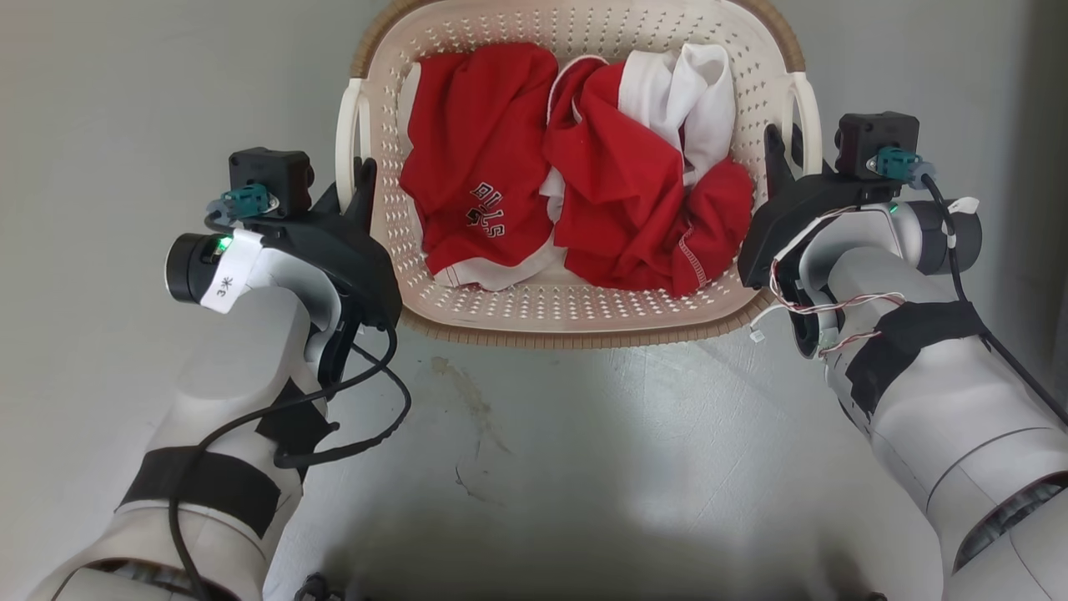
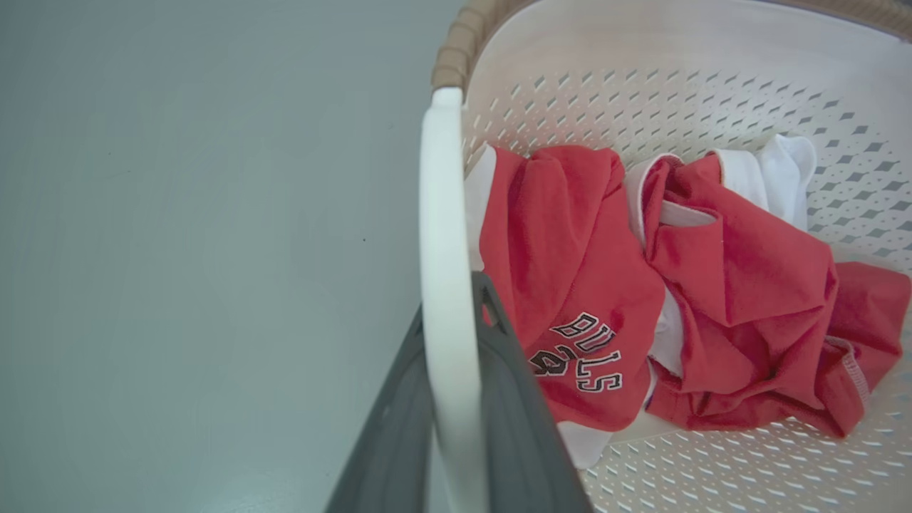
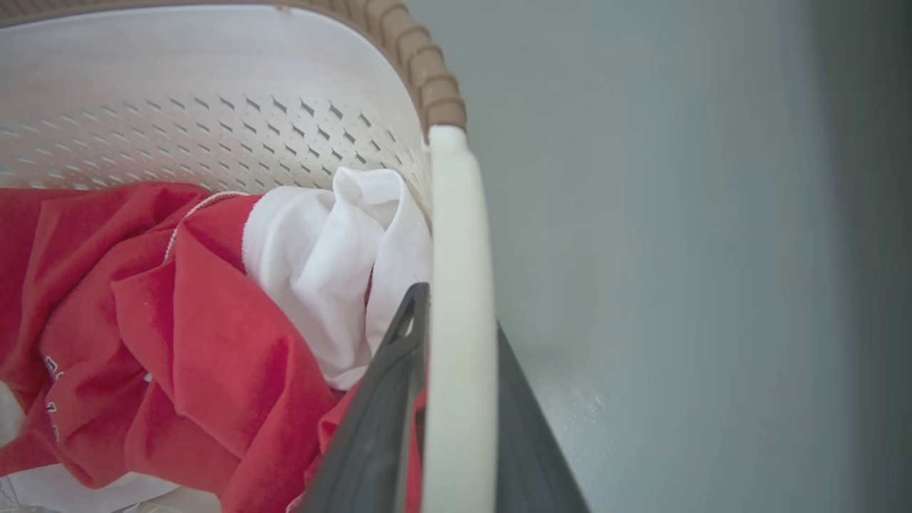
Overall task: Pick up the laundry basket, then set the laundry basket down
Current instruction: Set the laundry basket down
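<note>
The left gripper (image 1: 365,171) (image 2: 450,303) pinches the left handle (image 1: 349,125) (image 2: 442,214), one dark finger on each side of the white bar. The right gripper (image 1: 780,150) (image 3: 459,310) clamps the right handle (image 1: 808,108) (image 3: 456,214) the same way. Between the two grippers sits the basket (image 1: 576,338) (image 2: 641,92) (image 3: 214,92), its cream perforated walls just inside each inner finger and its brown rim running on past the fingertips. Further in lie a crumpled red shirt (image 1: 476,167) (image 2: 570,285) with lettering, nearer the left gripper, and a white cloth (image 1: 692,92) (image 3: 328,263), nearer the right gripper. Outside each outer finger is grey floor (image 1: 584,459). Whether the basket rests on it cannot be told.
</note>
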### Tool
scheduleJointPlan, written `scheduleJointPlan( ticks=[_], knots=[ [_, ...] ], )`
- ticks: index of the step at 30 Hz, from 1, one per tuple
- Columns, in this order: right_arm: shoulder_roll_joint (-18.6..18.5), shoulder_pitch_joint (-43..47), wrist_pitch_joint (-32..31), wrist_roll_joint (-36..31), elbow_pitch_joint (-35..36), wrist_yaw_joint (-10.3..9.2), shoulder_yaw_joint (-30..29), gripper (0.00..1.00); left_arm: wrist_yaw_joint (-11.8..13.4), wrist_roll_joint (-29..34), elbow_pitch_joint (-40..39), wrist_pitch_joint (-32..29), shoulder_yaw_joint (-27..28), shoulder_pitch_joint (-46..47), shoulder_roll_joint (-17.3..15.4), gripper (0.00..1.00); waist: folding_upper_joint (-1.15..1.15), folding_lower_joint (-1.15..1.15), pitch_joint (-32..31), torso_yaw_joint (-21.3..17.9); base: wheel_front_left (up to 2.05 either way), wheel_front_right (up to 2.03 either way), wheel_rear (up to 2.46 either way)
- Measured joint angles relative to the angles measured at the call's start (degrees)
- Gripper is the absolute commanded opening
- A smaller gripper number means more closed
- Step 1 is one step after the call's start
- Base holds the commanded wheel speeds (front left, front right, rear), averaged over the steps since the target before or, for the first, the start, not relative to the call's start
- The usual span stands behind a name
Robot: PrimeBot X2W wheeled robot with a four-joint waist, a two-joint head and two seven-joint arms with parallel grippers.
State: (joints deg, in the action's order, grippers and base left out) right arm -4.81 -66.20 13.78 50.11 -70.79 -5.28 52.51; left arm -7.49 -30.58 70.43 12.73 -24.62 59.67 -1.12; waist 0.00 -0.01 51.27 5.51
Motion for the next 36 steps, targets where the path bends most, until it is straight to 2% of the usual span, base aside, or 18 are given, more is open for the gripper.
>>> scheduleJointPlan(
  ticks=[5, 6, 7, 13, 21, 26, 36],
  knots=[
    [-0.1, -0.2, 0.5, -0.3, 0.0, -0.02, -0.3, 0.00, 0.7, -0.2, 0.0, 0.3, 0.7, 0.1, 0.1, 0.00, 0.00, 0.00, 0.6, 0.1, 0.00, 0.00, 0.00],
    [-0.1, -0.3, 0.5, -0.3, 0.1, -0.09, -0.4, 0.23, 1.8, -0.5, 0.0, 0.8, 1.4, 0.2, 0.3, 0.00, 0.00, 0.00, 0.8, 0.1, 0.00, 0.00, 0.00],
    [-0.1, -0.3, 0.5, -0.3, 0.1, -0.09, -0.3, 1.00, 1.8, -0.7, 0.0, 0.8, 1.5, 0.3, 0.4, 1.00, 0.00, 0.00, 0.9, 0.1, 0.00, 0.00, 0.00],
    [-0.7, -0.3, 0.5, -0.7, 0.1, -0.07, -0.5, 1.00, 1.8, -0.2, -0.1, 1.1, 0.4, 1.2, -0.1, 1.00, 0.00, 0.00, 1.6, 0.4, 0.00, 0.00, 0.00],
    [-0.9, -0.2, 0.5, -0.6, 0.6, 1.75, -1.6, 1.00, 1.8, -0.5, -1.2, 1.5, -0.5, 1.2, -0.1, 1.00, 0.00, 0.00, 1.2, 0.7, 0.00, 0.00, 0.00],
    [-0.9, 0.2, 0.7, -0.6, 1.2, 1.86, -2.0, 1.00, 2.0, -1.3, -2.5, 1.6, -1.5, 0.8, -0.1, 1.00, 0.00, 0.00, 0.1, 0.9, 0.00, 0.00, 0.00],
    [-1.3, 2.8, 0.7, -0.7, 2.9, 2.38, -3.5, 1.00, 3.5, -2.2, -3.8, 1.6, -1.6, -2.0, -0.1, 1.00, 0.00, 0.00, -2.9, 1.2, 0.00, 0.00, 0.00]
  ],
)
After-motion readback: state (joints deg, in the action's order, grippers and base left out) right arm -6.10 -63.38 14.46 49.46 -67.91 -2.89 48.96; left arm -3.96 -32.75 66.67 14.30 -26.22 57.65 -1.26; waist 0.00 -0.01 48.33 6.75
